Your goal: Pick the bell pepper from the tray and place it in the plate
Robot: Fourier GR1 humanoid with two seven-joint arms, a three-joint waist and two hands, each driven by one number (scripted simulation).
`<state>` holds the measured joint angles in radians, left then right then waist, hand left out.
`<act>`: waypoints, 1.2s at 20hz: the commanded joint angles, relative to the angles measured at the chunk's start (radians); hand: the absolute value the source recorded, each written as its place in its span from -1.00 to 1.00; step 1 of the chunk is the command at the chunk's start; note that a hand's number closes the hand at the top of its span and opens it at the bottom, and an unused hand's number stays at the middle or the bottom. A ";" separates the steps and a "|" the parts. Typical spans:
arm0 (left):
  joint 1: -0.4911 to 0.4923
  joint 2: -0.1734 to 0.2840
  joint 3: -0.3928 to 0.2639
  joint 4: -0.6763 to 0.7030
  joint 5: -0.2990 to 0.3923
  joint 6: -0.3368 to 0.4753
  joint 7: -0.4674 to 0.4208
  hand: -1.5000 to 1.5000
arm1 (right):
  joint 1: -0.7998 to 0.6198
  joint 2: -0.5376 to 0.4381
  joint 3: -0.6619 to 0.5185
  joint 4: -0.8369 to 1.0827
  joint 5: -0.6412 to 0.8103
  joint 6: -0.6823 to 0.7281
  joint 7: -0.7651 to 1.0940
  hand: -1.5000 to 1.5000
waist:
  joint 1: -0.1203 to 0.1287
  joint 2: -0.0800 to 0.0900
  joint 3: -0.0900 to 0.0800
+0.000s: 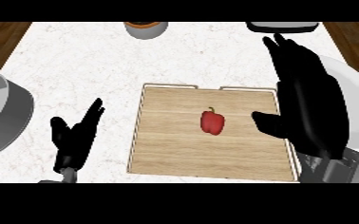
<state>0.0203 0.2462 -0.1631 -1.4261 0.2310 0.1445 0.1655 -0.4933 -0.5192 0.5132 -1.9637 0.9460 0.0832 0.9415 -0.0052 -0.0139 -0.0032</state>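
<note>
A curved grey-white object [13, 114] shows at the left edge; only part of it shows, so its identity cannot be told. The left hand [73, 140] sits low on the white, faintly marbled surface [84, 61], black fingers straight and slightly apart, pointing upward. It touches nothing. At the far edge stands a round grey vessel [146, 28] with an orange inner rim. The tray [210, 156] is a flat rectangular board of pale wood grain with a thin light rail along its far, left and right sides. The bell pepper [212, 122] lies near the tray's centre: red, glossy, lobed, with a short dark stem. The right hand [308, 104] hangs over the tray's right edge, fingers straight and extended, thumb toward the pepper but apart from it. A white plate [347, 76] shows partly behind this hand. A dark-rimmed object [282, 27] lies at the far right.
</note>
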 commanded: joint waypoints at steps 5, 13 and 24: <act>-0.033 -0.029 -0.037 0.027 -0.007 -0.016 0.036 0.00 | -0.158 0.232 0.128 0.137 0.006 0.404 0.325 -1.00 | 0.019 0.011 -0.003; -0.036 -0.047 -0.031 0.039 -0.025 0.004 0.020 0.00 | -0.135 0.453 0.177 0.334 0.126 0.427 0.406 -1.00 | 0.006 0.013 0.000; -0.069 -0.027 0.014 0.022 0.021 -0.032 0.077 0.00 | -0.098 0.517 0.160 0.480 0.137 0.386 0.464 -1.00 | 0.014 0.013 0.002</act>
<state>-0.0174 0.2115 -0.1687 -1.4295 0.2249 0.1360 0.2030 -0.5954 -0.0358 0.6510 -1.5017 1.1142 0.4184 1.1647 0.0111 -0.0029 0.0013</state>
